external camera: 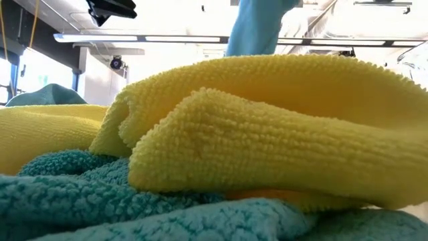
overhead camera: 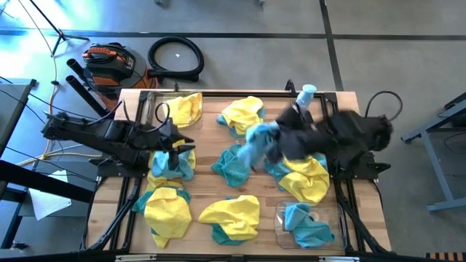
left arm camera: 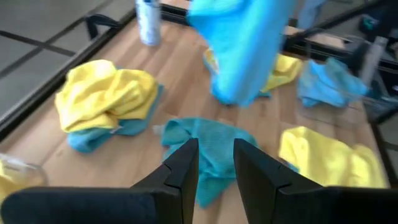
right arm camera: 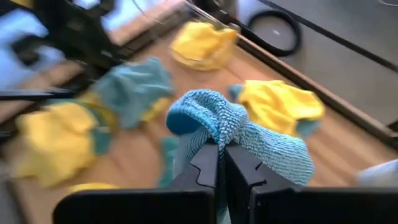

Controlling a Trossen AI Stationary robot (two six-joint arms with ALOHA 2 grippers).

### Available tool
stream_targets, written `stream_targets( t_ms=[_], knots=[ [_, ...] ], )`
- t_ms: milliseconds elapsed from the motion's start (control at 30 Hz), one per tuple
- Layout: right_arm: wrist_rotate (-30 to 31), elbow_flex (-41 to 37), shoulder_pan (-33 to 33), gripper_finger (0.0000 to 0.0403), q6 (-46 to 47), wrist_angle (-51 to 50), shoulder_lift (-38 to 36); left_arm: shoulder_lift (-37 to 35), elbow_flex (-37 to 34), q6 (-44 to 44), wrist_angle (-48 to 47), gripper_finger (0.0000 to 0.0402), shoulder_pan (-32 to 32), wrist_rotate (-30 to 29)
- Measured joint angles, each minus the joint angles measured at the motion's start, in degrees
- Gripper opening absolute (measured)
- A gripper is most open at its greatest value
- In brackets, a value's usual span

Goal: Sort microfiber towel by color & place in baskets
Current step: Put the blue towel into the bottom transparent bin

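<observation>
Wooden table (overhead camera: 211,156): slatted top, black frame, cloths scattered over most of it.

Left arm: lies over the table's left side. Left gripper (overhead camera: 188,143) points toward the centre, above a yellow-and-teal pile; in its wrist view the two dark fingers (left arm camera: 184,167) stand apart with a gap between them, nothing in it, teal cloth on the boards beyond.

Right arm: reaches in from the right edge toward the centre. Right gripper (right arm camera: 221,163) is clamped tight on a teal-blue towel (right arm camera: 249,140); looped, nubbly pile, bunched into a rounded fold above the fingertips. In the overhead view this towel (overhead camera: 256,140) hangs off the table surface, near centre, blurred.

Baskets: one clear basket (overhead camera: 285,209) at the near right corner holds a crumpled teal cloth (overhead camera: 306,223). The other clear basket (overhead camera: 150,109) at the far left corner holds a yellow cloth (overhead camera: 183,109).

Remaining towels: yellow towel (overhead camera: 231,211) over teal at near centre; further yellow/teal heaps near left, far centre, right of centre. All soft, fuzzy, rumpled.

Spray bottle (overhead camera: 306,95): white and blue, far right edge.
</observation>
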Motion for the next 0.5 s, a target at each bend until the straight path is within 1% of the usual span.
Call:
stream_targets(
  t_ms=[100,233,333,500],
  knots=[
    [4.93,-0.02,8.06,0.0001,6.54,0.0,-0.78,0.0,0.0,-1.12,0.1,0.009,-2.45,0.0],
    [6.6,-0.02,16.31,0.0001,12.94,0.0,-0.37,0.0,0.0,-3.56,0.1,0.009,-5.12,-0.17],
    [5.83,-0.04,21.04,0.0001,16.87,0.0,0.45,0.0,0.0,-5.36,0.1,0.009,-7.07,-1.4],
    [0.14,-0.07,26.94,0.0,24.45,0.0,1.29,0.04,0.0,-6.51,0.08,0.009,-9.84,-3.26]
  ],
)
